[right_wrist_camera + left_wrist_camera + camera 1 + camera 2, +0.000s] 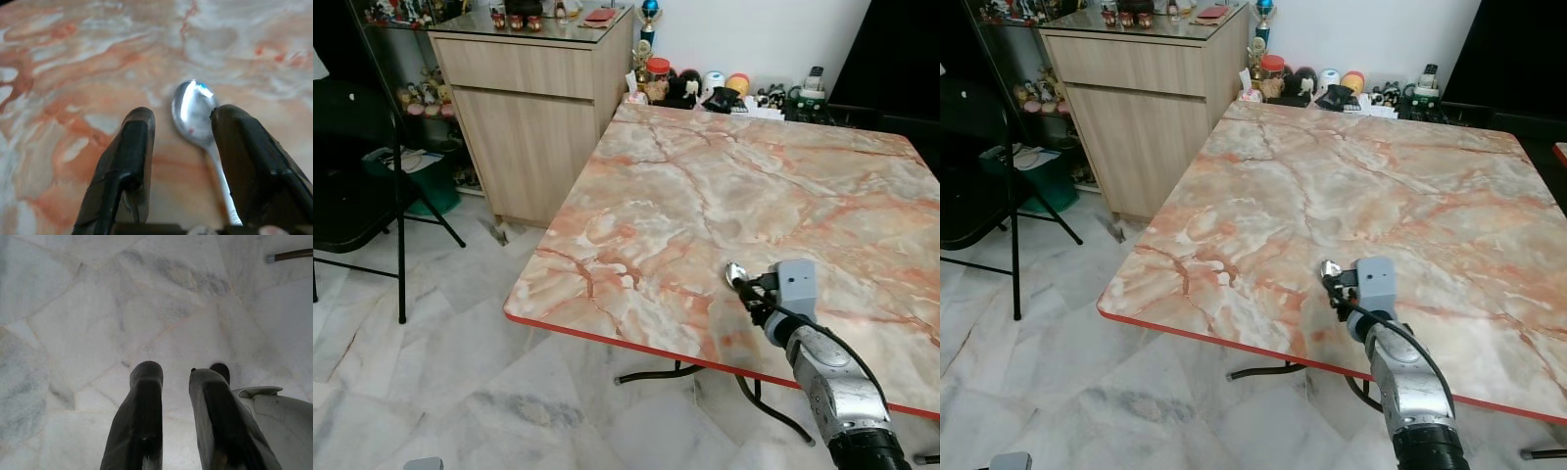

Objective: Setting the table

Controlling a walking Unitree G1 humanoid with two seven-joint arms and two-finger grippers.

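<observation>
your right gripper [178, 147] stands parted over the table [724, 186], spoon [193, 110] by one finger, seemingly released. lift straight up so you don't nudge it.

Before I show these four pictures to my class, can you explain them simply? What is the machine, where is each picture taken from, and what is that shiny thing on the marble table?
The machine is a walking humanoid robot. Two pictures come from cameras in its head, looking down at the marble table. The other two come from cameras on its wrists, looking along each gripper's black fingers. The right gripper is over the table near its front edge, fingers apart, with a metal spoon lying between them on the marble. It does not look clamped. The left gripper hangs over the pale tiled floor, holding nothing.
</observation>
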